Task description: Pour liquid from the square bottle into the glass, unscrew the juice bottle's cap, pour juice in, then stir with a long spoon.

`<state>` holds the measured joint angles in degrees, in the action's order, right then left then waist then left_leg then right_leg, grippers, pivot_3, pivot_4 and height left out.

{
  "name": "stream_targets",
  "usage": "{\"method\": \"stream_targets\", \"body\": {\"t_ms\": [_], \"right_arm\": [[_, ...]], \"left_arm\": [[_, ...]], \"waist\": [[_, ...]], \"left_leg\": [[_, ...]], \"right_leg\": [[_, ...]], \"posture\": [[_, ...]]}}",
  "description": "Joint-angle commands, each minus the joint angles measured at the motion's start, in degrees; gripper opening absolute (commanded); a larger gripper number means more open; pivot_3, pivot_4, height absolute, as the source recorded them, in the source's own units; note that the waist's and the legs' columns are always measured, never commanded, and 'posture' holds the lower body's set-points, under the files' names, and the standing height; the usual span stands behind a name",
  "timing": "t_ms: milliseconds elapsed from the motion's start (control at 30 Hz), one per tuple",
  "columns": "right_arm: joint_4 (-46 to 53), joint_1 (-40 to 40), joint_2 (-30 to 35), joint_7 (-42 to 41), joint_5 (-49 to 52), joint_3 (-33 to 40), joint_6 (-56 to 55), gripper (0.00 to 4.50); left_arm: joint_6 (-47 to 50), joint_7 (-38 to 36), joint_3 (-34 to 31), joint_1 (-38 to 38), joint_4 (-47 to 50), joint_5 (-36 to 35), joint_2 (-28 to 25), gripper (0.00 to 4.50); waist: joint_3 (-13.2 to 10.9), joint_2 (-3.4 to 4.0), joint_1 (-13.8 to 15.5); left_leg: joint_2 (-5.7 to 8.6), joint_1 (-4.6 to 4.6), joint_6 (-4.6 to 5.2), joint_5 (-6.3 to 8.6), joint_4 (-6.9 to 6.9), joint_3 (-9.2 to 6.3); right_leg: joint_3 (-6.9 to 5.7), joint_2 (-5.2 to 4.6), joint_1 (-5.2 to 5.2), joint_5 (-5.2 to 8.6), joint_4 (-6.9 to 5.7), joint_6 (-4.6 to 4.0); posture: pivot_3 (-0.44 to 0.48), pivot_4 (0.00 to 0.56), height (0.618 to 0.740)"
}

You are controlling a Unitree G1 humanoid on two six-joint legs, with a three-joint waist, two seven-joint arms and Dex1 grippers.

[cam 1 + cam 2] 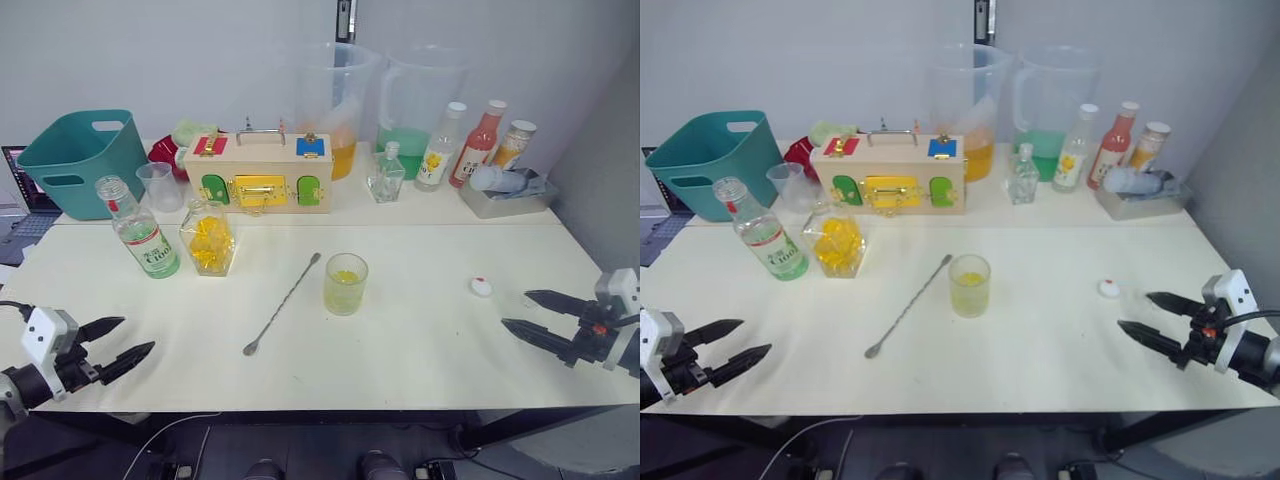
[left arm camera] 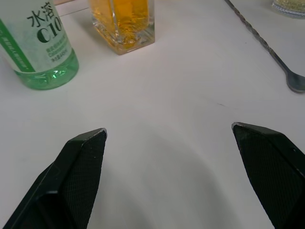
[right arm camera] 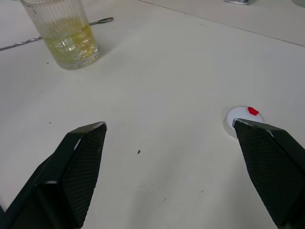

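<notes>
The juice bottle [image 2: 37,45] label reads "水溶 C10".

Lab-style test bench: plain white table [image 1: 420,330] against a bare wall [image 1: 150,50]; assorted props (teal bin [image 1: 75,160], latch-board box [image 1: 258,172]).

- Juice bottle [image 2: 38,45]: in the left wrist view cut off by the upper left edge; neck and mouth out of frame, label print partly cropped.
- Square bottle [image 2: 123,21]: same view, cut at the top edge; only its base and lower walls show.
- Long spoon [image 2: 267,45]: handle runs out at the top edge, bowl clipped at the right edge.
- Glass [image 3: 64,33]: right wrist view, rim cut by the top edge.
- Cap [image 3: 243,119]: partly hidden behind one pincer finger, lower right of frame.
- Laptop [image 1: 22,190]: left edge of the left eye view, mostly hidden behind the teal basket [image 1: 80,160].
- Labels on the far bottles [image 1: 440,150]: too small to read.
</notes>
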<state>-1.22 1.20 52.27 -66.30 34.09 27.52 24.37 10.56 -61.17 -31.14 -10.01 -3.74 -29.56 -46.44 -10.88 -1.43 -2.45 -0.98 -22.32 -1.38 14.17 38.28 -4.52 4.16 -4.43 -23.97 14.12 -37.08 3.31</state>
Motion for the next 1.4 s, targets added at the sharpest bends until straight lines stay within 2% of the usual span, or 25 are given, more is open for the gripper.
{"method": "stream_targets", "body": {"t_ms": [33, 200, 333, 533, 600, 733, 833, 900, 1100, 1233, 1400], "right_arm": [[4.5, 2.7, 1.8, -1.8, 3.1, -1.3, 3.0, 4.50], [5.7, 8.8, 3.7, -4.7, 4.9, -5.5, 6.6, 4.50], [6.6, 12.0, 5.2, -7.1, 5.5, -8.3, 9.3, 4.50], [9.3, 14.5, 5.6, -8.7, 6.1, -12.1, 11.3, 4.50], [10.2, 14.8, 5.7, -8.6, 6.2, -12.2, 11.5, 4.50], [11.8, 14.2, 5.8, -8.0, 6.7, -11.6, 12.3, 4.50], [13.9, 12.4, 6.3, -7.8, 7.9, -10.8, 14.3, 4.50], [15.6, 10.7, 6.6, -8.0, 8.2, -10.4, 14.9, 4.50], [18.4, 7.9, 6.1, -5.4, 9.5, -8.3, 15.7, 4.50], [20.5, 4.1, 5.7, -4.2, 8.8, -6.8, 15.2, 4.50], [21.3, 2.6, 5.2, -2.8, 9.1, -5.5, 14.9, 4.50]], "left_arm": [[3.8, 3.8, -0.7, -1.7, 9.2, -2.7, 1.8, 4.45], [10.1, 12.5, 0.2, -5.0, 22.2, -3.7, 6.4, 4.45], [15.0, 20.3, 3.8, -5.5, 31.2, -3.9, 10.6, 4.45], [22.0, 31.7, 14.1, -1.7, 38.5, -0.1, 15.0, 4.45], [26.0, 36.4, 19.0, 1.8, 40.1, 1.7, 16.6, 4.45], [30.6, 42.1, 23.4, 6.9, 40.3, 4.3, 18.6, 4.45], [34.5, 45.5, 29.8, 13.4, 37.6, 8.1, 19.8, 4.45], [36.9, 48.8, 32.5, 17.7, 34.9, 10.0, 22.5, 4.45], [39.3, 50.4, 38.9, 24.0, 27.8, 14.9, 25.4, 4.45], [42.7, 51.9, 38.7, 27.5, 22.8, 15.8, 28.0, 3.30], [47.2, 50.3, 39.6, 27.9, 23.4, 15.4, 27.8, 1.61]], "waist": [[0.0, 0.03, -0.1], [0.0, 0.05, 0.0], [0.0, 0.04, 0.5], [0.1, 0.10, 0.7], [0.1, 0.10, 0.8], [0.1, 0.09, 1.3], [0.1, 0.09, 1.6], [0.1, 0.10, 1.8], [0.1, 0.08, 1.5], [0.1, 0.09, 1.7], [0.1, 0.09, 1.7]], "left_leg": [[0.01, 0.00, 0.00, 0.00, 0.00, 0.01], [-0.03, 0.03, 0.00, 0.00, 0.00, 0.02], [0.02, 0.01, 0.00, 0.00, 0.01, 0.03], [0.04, 0.02, 0.00, 0.00, 0.02, 0.01], [0.04, 0.03, 0.00, 0.00, 0.02, 0.01], [0.07, 0.04, 0.00, 0.00, 0.05, -0.01], [0.08, 0.04, 0.00, 0.00, 0.05, -0.01], [0.11, 0.05, 0.00, 0.00, 0.05, -0.02], [0.12, 0.07, 0.00, 0.00, 0.09, -0.04], [0.13, 0.17, 0.00, 0.00, 0.06, -0.06], [0.13, 0.50, 0.00, 0.00, 0.05, -0.06]], "right_leg": [[0.02, -0.01, 0.00, 0.00, 0.00, 0.00], [0.03, 0.02, 0.00, 0.00, -0.01, 0.00], [0.03, -0.03, 0.05, 0.00, 0.03, 0.00], [0.03, -0.01, 0.09, 0.00, 0.07, 0.00], [0.03, -0.01, 0.09, 0.00, 0.05, 0.01], [0.03, -0.02, 0.14, -0.01, 0.05, 0.01], [0.03, -0.01, 0.14, -0.01, 0.04, 0.01], [0.03, -0.02, 0.16, -0.01, 0.05, 0.01], [0.02, -0.02, 0.26, -0.01, 0.10, 0.03], [0.02, -0.01, 0.37, -0.01, 0.09, 0.04], [0.01, -0.02, 0.82, 0.04, 0.31, 0.11]], "posture": [[0.000, 0.150, 0.740], [0.000, 0.150, 0.740], [0.000, 0.150, 0.740], [0.000, 0.150, 0.740], [0.000, 0.150, 0.740], [0.000, 0.150, 0.740], [0.000, 0.150, 0.740], [0.000, 0.150, 0.740], [0.000, 0.150, 0.740], [0.000, 0.150, 0.740], [0.000, 0.150, 0.740]]}}
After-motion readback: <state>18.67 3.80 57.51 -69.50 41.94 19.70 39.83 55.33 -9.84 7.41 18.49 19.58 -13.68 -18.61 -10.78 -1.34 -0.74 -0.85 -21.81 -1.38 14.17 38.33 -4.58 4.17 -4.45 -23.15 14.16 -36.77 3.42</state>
